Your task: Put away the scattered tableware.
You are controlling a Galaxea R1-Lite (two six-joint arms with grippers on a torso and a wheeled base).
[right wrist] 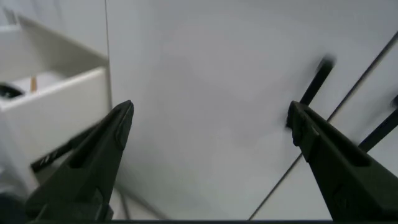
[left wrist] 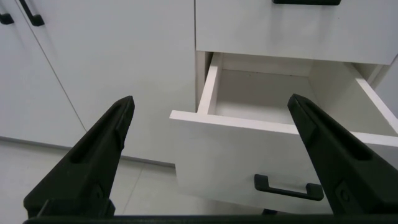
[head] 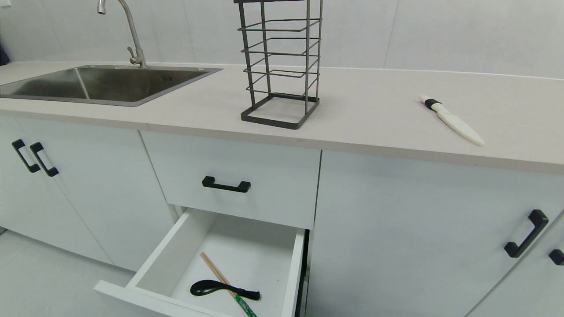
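Note:
A white knife with a black band [head: 450,119] lies on the counter [head: 374,114] at the right. The lower drawer [head: 176,257] stands pulled out; inside lie a black spoon [head: 222,289] and a pair of wooden chopsticks [head: 219,274] with green ends. My left gripper [left wrist: 211,118] is open, low in front of the drawer's white front [left wrist: 249,158] with its black handle [left wrist: 289,186]. My right gripper [right wrist: 211,121] is open, facing the white cabinet door [right wrist: 205,93] to the right of the drawer [right wrist: 50,112].
A dark wire rack [head: 282,66] stands on the counter's middle. A steel sink [head: 105,83] with a tap [head: 128,31] is at the left. A shut upper drawer [head: 229,176] sits above the open one. Cabinet doors with black handles [head: 526,233] flank both sides.

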